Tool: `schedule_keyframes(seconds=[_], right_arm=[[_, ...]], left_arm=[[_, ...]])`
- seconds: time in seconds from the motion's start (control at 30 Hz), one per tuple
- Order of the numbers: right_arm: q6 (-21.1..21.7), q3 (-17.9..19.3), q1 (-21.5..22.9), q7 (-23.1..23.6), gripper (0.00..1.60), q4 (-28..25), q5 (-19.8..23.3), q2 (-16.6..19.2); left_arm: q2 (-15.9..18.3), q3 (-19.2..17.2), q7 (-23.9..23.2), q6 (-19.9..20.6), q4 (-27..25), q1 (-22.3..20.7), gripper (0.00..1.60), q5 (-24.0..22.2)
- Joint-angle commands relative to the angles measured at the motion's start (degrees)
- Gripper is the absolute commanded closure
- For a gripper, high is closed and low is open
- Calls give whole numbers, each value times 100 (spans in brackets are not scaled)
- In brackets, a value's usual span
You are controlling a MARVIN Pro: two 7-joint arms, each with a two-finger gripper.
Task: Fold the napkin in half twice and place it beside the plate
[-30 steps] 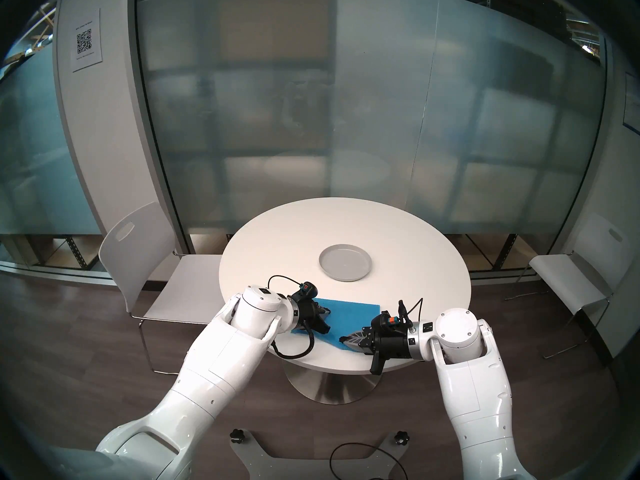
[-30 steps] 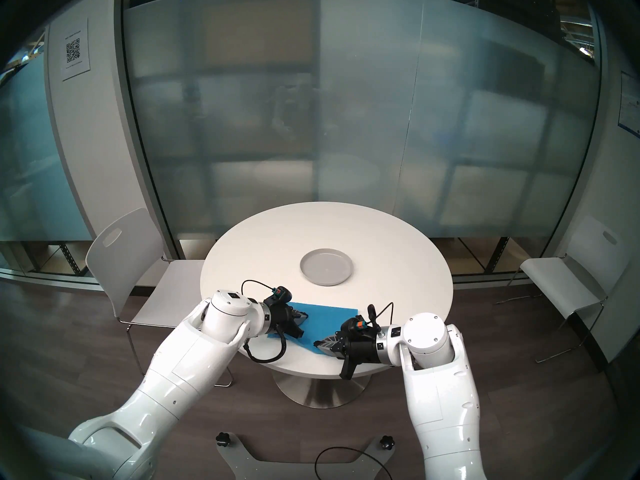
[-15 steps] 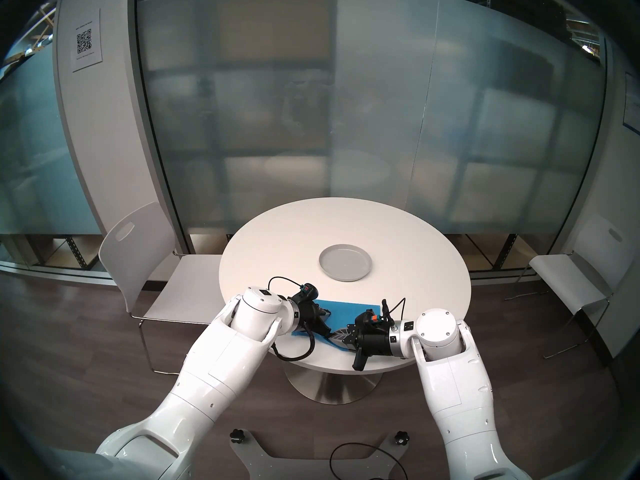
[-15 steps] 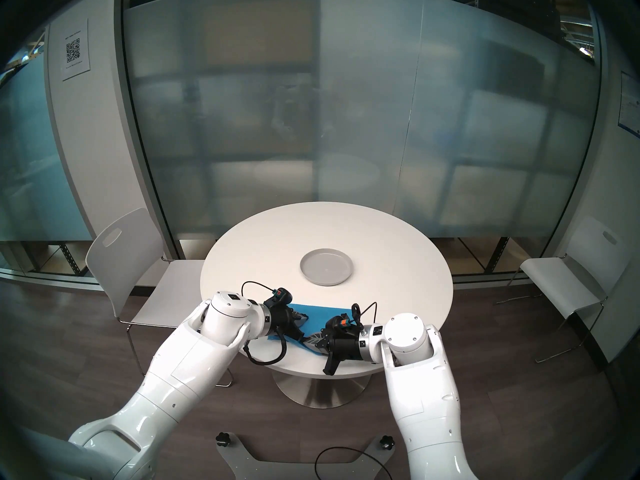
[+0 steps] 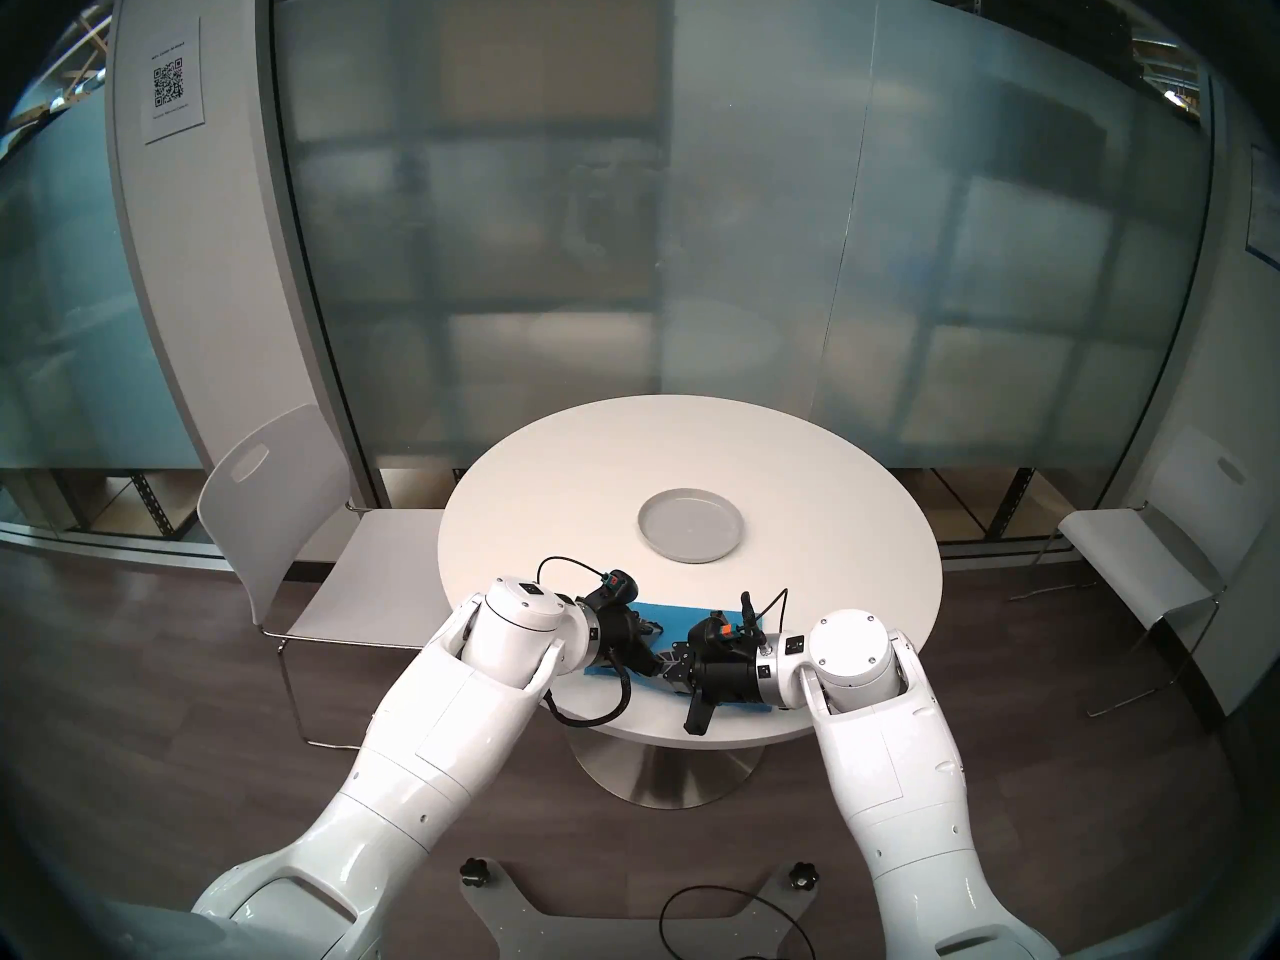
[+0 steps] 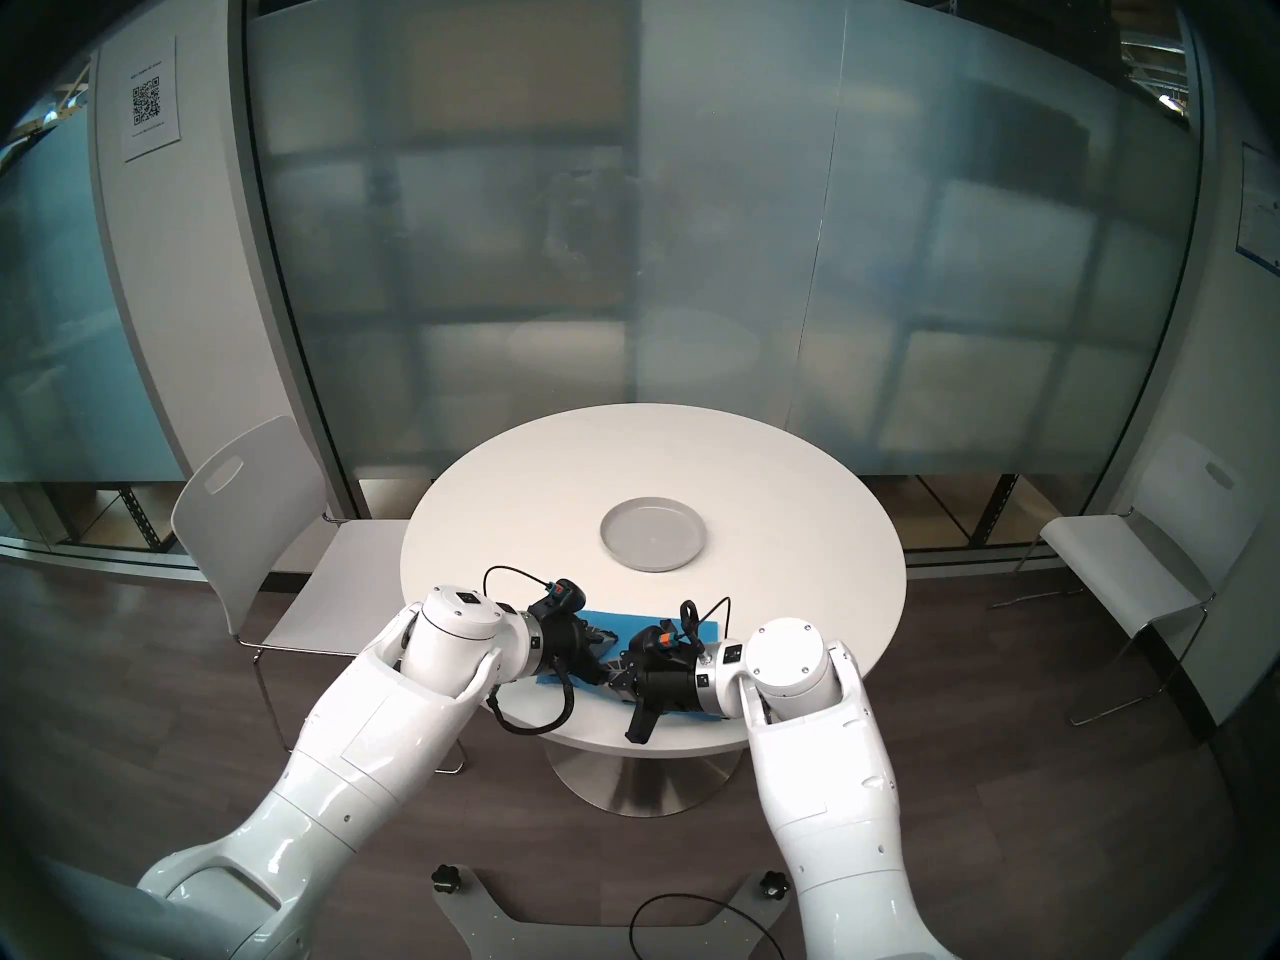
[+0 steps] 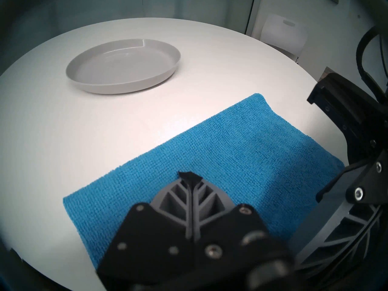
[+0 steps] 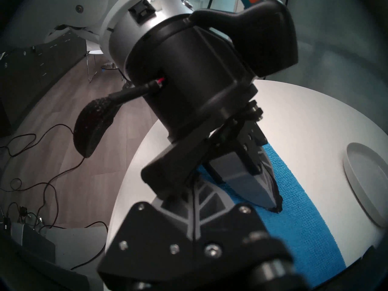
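On the near side of the round white table (image 5: 817, 494), the blue napkin (image 7: 220, 158) lies flat, well short of the grey plate (image 5: 690, 526), left gripper (image 7: 190, 177) clenched with its tips on the cloth, right gripper (image 5: 666, 663) nosing in beside it, grip impossible to judge.

Glossy white segmented arms, round joint caps with small screws; silver wrist rings; black gripper housings. Left gripper (image 7: 190, 178): grey ribbed, leaf-patterned fingers, black tips, black mount with silver screws. Right gripper (image 5: 668, 661): same build, orange-teal connector, looping black cable
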Motion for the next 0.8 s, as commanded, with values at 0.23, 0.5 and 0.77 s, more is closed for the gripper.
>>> schedule_keyframes(seconds=[0.23, 0.5, 0.77], right_arm=[[48, -130, -47, 244, 160, -227, 11, -40], [90, -105, -82, 297, 160, -290, -20, -7], [71, -63, -86, 255, 160, -241, -90, 27]], left_arm=[[-58, 19, 21, -19, 19, -72, 160, 34], [-85, 25, 38, -42, 110, -133, 160, 45], [-66, -1, 24, -51, 152, -163, 160, 55]])
